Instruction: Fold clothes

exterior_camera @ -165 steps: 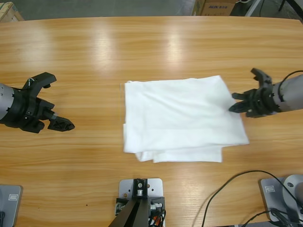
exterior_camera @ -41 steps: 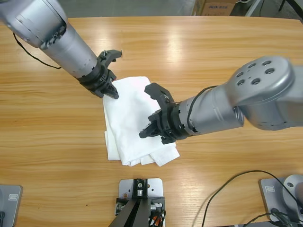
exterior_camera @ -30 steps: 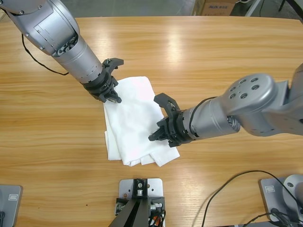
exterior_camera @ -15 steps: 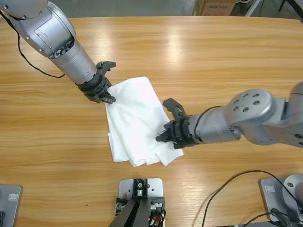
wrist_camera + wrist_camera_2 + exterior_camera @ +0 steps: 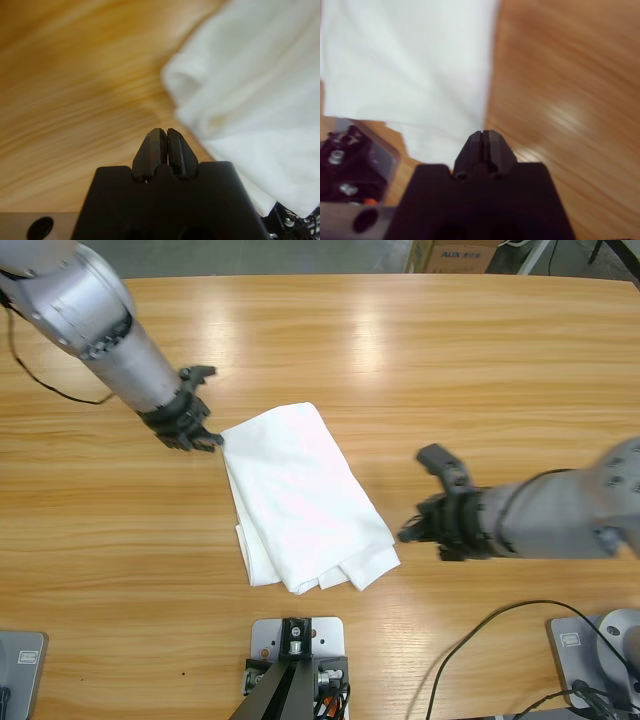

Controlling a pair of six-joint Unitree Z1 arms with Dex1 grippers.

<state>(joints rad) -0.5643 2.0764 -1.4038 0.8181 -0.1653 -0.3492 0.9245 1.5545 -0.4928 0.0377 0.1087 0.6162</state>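
High view: the shirt (image 5: pixel 305 500) lies folded into a broad flat piece on the table (image 5: pixel 450 360), its long axis running from the left claw (image 5: pixel 203 437) down toward the camera-side edge, with loose layers fanned out at that lower end. The left claw sits just beside the piece's upper corner, nearly touching it. The right claw (image 5: pixel 412 530) is near the piece's lower corner, with a strip of bare wood between them. The left arm looks the nearer of the two to the cloth. A cardboard box (image 5: pixel 450 254) stands beyond the table's far edge.

Left wrist view: the left claw (image 5: pixel 162 145) is closed and holds nothing. The shirt (image 5: pixel 250 85) lies ahead and to its right, a rolled fold nearest the tips, over wood.

Right wrist view: the right claw (image 5: pixel 484 142) is also pressed together and empty. The shirt (image 5: pixel 410 65) spreads ahead and to its left; wood fills the right.
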